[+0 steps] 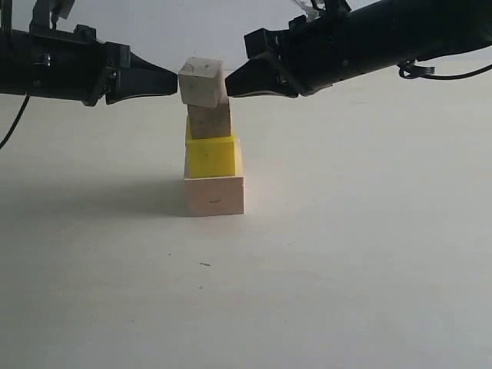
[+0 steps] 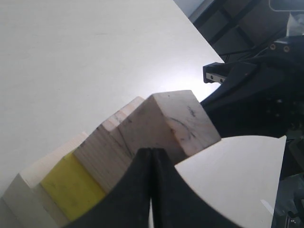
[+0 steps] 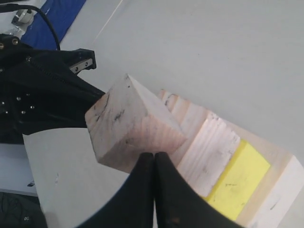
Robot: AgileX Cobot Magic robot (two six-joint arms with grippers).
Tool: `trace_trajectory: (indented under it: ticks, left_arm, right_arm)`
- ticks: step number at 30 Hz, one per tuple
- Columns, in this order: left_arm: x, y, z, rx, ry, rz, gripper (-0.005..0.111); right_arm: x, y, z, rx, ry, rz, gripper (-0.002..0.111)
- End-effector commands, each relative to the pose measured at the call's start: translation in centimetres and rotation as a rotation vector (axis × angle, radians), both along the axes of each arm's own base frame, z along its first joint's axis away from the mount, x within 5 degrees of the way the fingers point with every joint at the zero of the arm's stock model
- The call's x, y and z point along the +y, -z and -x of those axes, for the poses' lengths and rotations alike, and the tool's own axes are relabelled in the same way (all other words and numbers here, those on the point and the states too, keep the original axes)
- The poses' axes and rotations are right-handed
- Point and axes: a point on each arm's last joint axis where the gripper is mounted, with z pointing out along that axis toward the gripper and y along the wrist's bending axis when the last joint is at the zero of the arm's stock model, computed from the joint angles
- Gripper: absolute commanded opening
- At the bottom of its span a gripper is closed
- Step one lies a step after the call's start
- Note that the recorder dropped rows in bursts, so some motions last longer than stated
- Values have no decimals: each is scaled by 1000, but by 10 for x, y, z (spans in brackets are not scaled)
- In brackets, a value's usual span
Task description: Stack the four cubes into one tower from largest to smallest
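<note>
Left gripper (image 1: 175, 79) has its black jaws pressed together on nothing, the tip against the left face of the scuffed pale wooden cube (image 1: 202, 81) that tops the tower; right gripper (image 1: 228, 88), jaws likewise together and empty, meets the opposite face, so that cube sits between the two tips. Only the exterior view gives the whole column: large pale wooden cube (image 1: 214, 195) on the white tabletop (image 1: 346, 254), bright yellow cube (image 1: 209, 157) on it, small brownish wooden cube (image 1: 210, 121) next; the top cube sits slightly tilted and overhangs toward the left gripper. Only the wrist views show the closed seam of each pair of jaws, right at the top cube's face, with the other arm's black body beyond it; they also show the wood grain and the cubes stepping outward down the column. The tower stands on open tabletop, away from the edge that both wrist views catch behind the opposite arm; the right wrist view alone shows a blue strip (image 3: 61, 19) past that edge.
</note>
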Motion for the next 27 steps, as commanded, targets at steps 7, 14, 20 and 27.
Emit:
trace_trajectory:
  ticks: [7, 14, 20, 27]
  left_arm:
    - [-2, -4, 1, -12, 9, 17, 0]
    - [-3, -5, 2, -9, 23, 27, 0]
    - [-3, -6, 2, -8, 25, 32, 0]
    - [-3, -6, 2, -8, 26, 35, 0]
  right_arm:
    - [2, -5, -3, -51, -1, -21, 0]
    - [1, -5, -5, -76, 16, -14, 0]
    - [2, -4, -6, -81, 17, -26, 0]
    - [6, 9, -13, -46, 1, -44, 0]
